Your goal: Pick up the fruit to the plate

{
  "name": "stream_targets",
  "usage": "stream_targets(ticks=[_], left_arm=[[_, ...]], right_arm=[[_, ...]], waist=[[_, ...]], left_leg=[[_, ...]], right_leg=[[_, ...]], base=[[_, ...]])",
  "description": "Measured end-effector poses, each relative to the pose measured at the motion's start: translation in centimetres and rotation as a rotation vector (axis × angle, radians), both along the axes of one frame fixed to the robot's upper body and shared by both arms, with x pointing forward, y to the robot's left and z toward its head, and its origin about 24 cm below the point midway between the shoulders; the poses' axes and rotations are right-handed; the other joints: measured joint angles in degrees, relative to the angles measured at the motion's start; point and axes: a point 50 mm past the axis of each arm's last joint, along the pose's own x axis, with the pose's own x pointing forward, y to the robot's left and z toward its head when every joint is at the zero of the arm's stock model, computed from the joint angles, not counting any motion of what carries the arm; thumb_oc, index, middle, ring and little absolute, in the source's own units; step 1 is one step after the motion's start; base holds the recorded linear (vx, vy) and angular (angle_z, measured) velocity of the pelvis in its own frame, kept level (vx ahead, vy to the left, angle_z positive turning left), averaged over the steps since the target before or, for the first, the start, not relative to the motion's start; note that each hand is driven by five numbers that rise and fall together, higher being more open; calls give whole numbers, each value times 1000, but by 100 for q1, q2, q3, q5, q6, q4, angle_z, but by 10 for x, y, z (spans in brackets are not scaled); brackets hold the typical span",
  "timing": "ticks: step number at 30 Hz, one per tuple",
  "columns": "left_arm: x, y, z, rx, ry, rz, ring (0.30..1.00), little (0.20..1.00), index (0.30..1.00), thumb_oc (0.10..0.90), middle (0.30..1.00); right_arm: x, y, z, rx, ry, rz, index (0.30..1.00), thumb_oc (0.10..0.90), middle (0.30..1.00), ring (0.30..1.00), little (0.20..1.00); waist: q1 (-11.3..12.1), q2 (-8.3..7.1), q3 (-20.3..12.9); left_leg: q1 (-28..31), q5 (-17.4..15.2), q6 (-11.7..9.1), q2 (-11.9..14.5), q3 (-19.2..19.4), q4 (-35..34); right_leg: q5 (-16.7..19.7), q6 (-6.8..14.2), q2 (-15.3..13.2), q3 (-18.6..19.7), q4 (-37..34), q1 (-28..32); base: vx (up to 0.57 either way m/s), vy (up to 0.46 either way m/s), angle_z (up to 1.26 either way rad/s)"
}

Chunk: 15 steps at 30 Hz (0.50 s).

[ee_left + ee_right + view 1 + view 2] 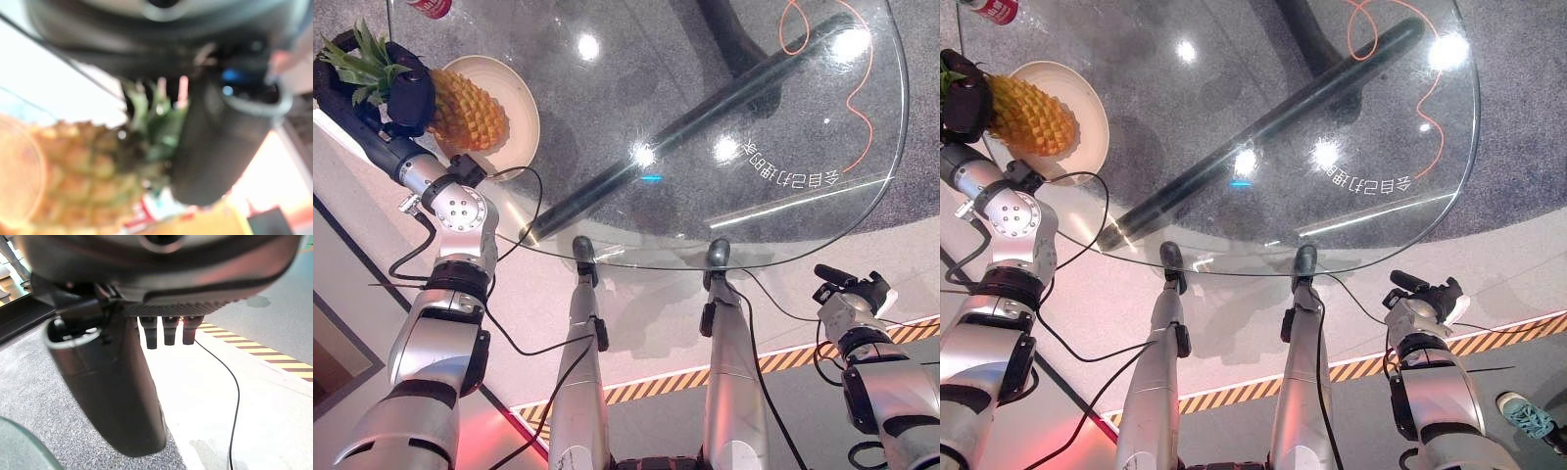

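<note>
you see one pineapple (465, 110) and one plate (522, 103), both at about ten o'clock on the round glass table (783, 147). the pineapple's body lies on its side on the plate, its leafy crown pointing out past the plate's rim toward the table edge. your left hand (409, 93) sits at the crown end, dark fingers curled round the base of the leaves; in the left wrist view the thumb (215, 147) lies against the green crown, though that view is too blurred to show how firmly it grips. part of the crown is covered by the hand, and the plate's left side is covered by the fruit.

a red object (433, 8) at eleven o'clock is cut off by the top edge, so you cannot tell what it is. an orange printed line shows through the glass on the floor at about two o'clock.

your right hand (854, 287) hangs off the table at about four o'clock, holding nothing; in its wrist view the fingers (168, 330) hang relaxed beside the thumb.
</note>
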Motion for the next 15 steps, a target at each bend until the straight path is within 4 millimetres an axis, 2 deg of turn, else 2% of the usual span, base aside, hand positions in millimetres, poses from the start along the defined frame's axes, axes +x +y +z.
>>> stream_targets(ticks=[15], left_arm=[[0,0,0,2,-1,-2,618,571,618,471,618]], right_arm=[[0,0,0,-1,-2,0,900,800,900,900,900]], waist=[[46,0,0]], left_leg=[[0,0,-1,0,0,0]], right_leg=[[0,0,0,0,1,0]], base=[[0,0,0]])
